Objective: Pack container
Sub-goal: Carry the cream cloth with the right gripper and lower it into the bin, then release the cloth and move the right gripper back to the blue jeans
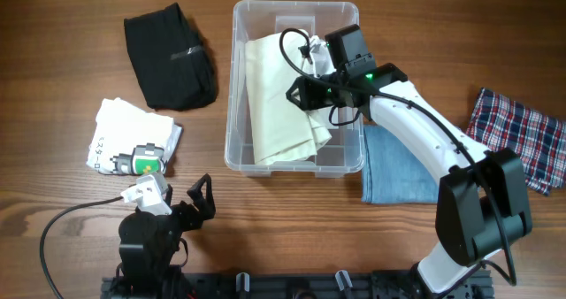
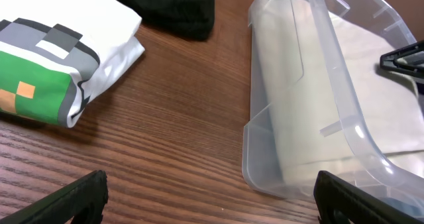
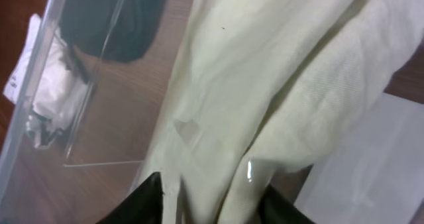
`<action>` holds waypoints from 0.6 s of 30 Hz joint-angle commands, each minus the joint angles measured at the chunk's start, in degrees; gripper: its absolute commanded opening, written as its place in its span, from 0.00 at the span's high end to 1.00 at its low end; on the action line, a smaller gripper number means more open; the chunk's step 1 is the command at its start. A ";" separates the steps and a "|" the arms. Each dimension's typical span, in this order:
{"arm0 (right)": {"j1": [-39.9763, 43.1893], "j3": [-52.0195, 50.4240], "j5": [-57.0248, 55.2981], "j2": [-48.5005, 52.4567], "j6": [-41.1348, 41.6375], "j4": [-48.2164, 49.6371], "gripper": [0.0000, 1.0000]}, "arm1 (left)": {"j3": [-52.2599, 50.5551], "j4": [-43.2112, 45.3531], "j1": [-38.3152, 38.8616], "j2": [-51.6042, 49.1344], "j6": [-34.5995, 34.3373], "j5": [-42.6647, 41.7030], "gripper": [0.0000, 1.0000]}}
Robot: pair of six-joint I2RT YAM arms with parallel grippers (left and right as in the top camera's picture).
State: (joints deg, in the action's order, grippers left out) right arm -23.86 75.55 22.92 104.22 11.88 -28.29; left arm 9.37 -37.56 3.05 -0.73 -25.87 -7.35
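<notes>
Cream cloth (image 1: 274,95) lies in the container (image 1: 232,113); black garment (image 1: 168,56), white shirt (image 1: 133,140), blue cloth (image 1: 398,166) and plaid cloth (image 1: 522,140) wait outside it. Left tool (image 2: 209,191) gapes wide. Right tool (image 3: 213,201) straddles the cream cloth; whether it pinches, I cannot tell.

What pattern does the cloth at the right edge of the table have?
The cloth is plaid in red, blue and white; the overhead view shows it best.

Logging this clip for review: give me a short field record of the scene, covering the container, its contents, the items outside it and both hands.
container: clear tub, open top, centre of the overhead view
inside: cream cloth, loosely folded
left of tub: black garment; white printed shirt
right of tub: blue cloth; plaid cloth
left hand: open, empty, away from the tub
right hand: over the tub, fingers apart with cream cloth between them; grip unclear
</notes>
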 commanded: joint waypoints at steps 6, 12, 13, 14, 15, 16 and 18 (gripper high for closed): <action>-0.35 0.48 -17.55 0.04 -3.72 -4.92 0.48 | -0.20 0.20 0.04 0.57 -0.28 -0.28 0.00; -0.35 0.50 -21.62 -0.28 -4.37 -8.66 0.46 | -0.20 0.20 0.04 0.57 -0.28 -0.28 0.00; -0.35 0.50 -21.62 -0.37 -4.37 -8.87 0.46 | -0.20 0.20 0.04 0.57 -0.28 -0.28 0.00; -0.42 0.50 -21.62 -0.59 -4.39 -9.09 0.47 | -0.20 0.20 0.04 0.57 -0.28 -0.28 0.00; -0.46 0.50 -21.62 -0.68 -4.42 -9.27 0.49 | -0.20 0.20 0.04 0.57 -0.28 -0.28 0.00; -0.52 0.50 -21.59 -1.01 -4.39 -9.38 0.50 | -0.20 0.20 0.04 0.57 -0.28 -0.28 0.00; -0.52 0.63 -21.14 -2.14 -4.39 -9.55 0.52 | -0.20 0.20 0.04 0.57 -0.31 -0.28 0.00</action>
State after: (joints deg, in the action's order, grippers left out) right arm -24.29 75.55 3.70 104.20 8.36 -37.34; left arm 9.37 -37.56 3.05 -0.73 -25.87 -7.35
